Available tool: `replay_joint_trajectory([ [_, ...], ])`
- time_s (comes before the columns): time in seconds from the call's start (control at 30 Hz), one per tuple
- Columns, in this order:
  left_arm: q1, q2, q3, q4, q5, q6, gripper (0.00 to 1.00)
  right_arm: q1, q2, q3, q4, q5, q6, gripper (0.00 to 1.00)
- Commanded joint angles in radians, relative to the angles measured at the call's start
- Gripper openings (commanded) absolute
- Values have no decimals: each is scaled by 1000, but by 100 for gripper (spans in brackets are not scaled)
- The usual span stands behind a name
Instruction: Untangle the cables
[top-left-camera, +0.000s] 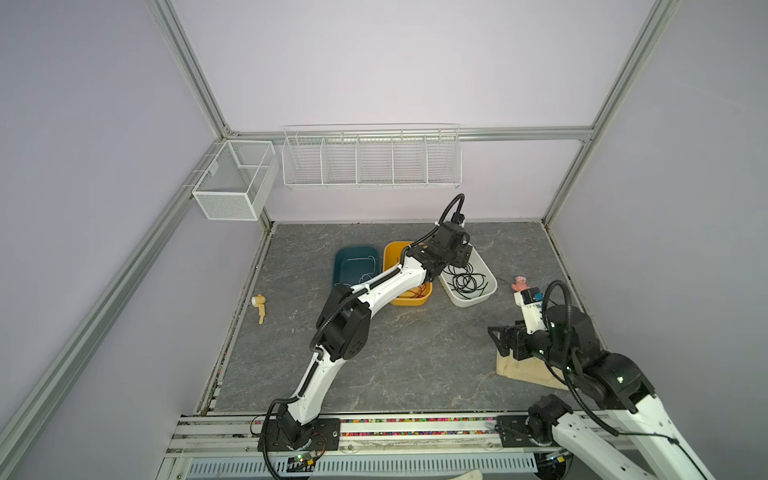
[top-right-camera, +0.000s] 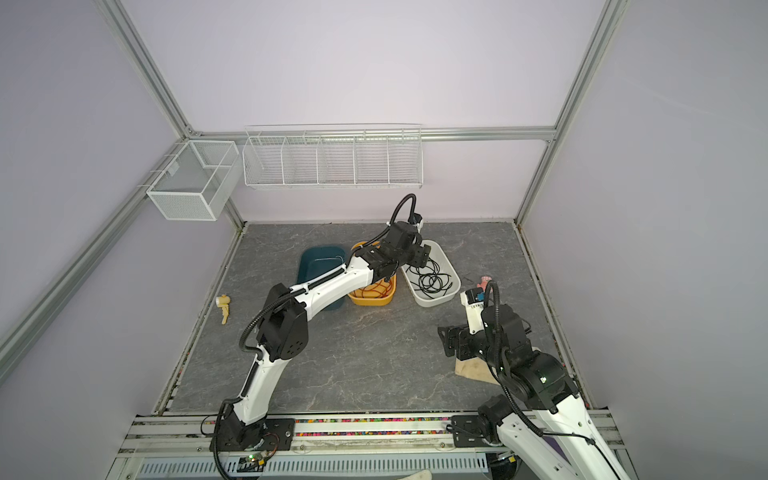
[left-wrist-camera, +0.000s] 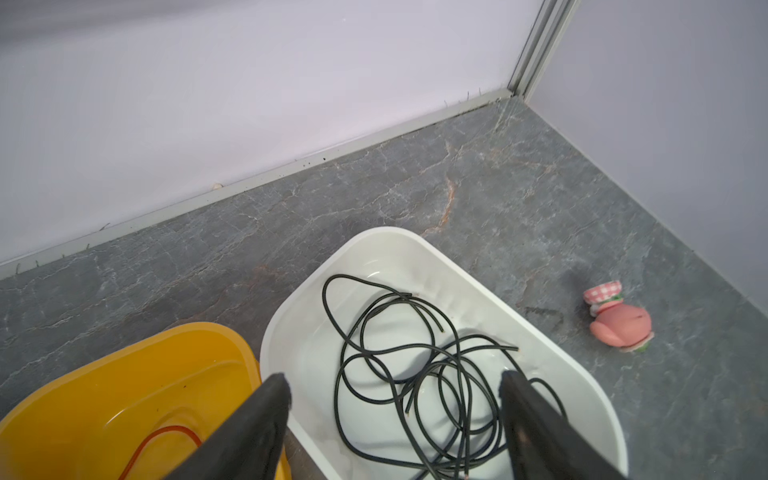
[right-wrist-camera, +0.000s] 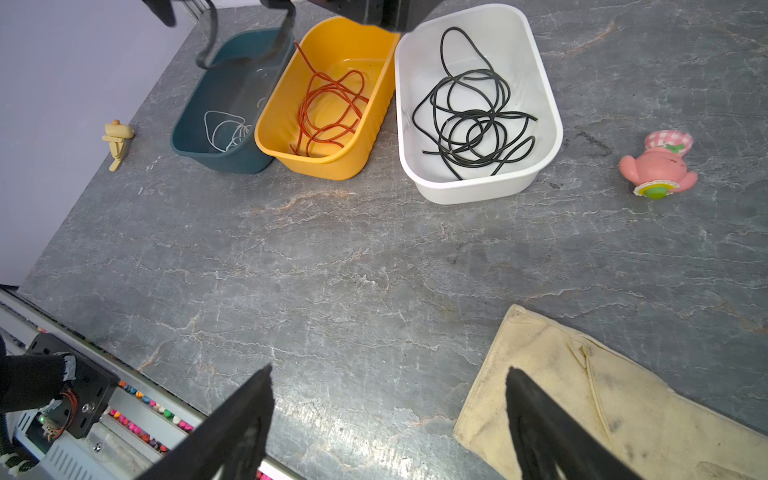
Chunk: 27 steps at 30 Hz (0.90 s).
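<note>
Grey marbled tabletop (right-wrist-camera: 374, 270) fills the floor of a lilac-walled cell with an aluminium frame, and two white wire baskets (top-left-camera: 371, 158) hang, one on the far wall and one on the left wall. Three bins stand in a row at the far middle of the table, close beside one another. The teal bin (right-wrist-camera: 232, 160) on the left holds the white cable (right-wrist-camera: 226, 133). The yellow bin (right-wrist-camera: 332, 164) in the middle holds the red-orange cable (right-wrist-camera: 328, 112), and the white bin (right-wrist-camera: 469, 189) on the right holds the black cable (right-wrist-camera: 478, 112). Each cable lies in loose overlapping loops inside its own bin. No strand crosses from one bin to the next, and none lies on the bare table. One end of the red-orange cable runs up toward its bin's far rim. The left arm hides the far part of the teal bin, so I cannot be sure that all of the white cable is inside. The left gripper (left-wrist-camera: 395, 378) hangs over the white bin just above the black loops, its jaws spread wide with nothing between them. The right gripper (right-wrist-camera: 389, 370) hovers low at the near right, beside a beige cloth (right-wrist-camera: 623, 395), also spread wide and holding nothing. A pink toy (right-wrist-camera: 656, 164) lies to the right of the bins and a small yellow toy (right-wrist-camera: 117, 139) to their left, both well clear. By this layout the separation by colour looks complete. What is left, at most, is to draw the left arm clear of the bins.
</note>
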Motion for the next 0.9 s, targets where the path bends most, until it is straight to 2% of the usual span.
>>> replay_joint_trajectory([
  [0.0,8,-68,35,-57,12,45,87,7,-7,-17,22,20,-5,88],
  [0.17,12,-153,29,-122,8,94,100,7,-4,-17,21,40,1,88],
  [0.33,13,-288,-48,-160,-4,105,98,6,-3,-18,16,86,14,88],
  [0.63,18,-694,-499,-122,-112,69,99,4,-48,-30,18,228,84,88],
  [0.87,19,-943,-770,-147,-285,23,98,5,-75,-54,41,265,122,88],
])
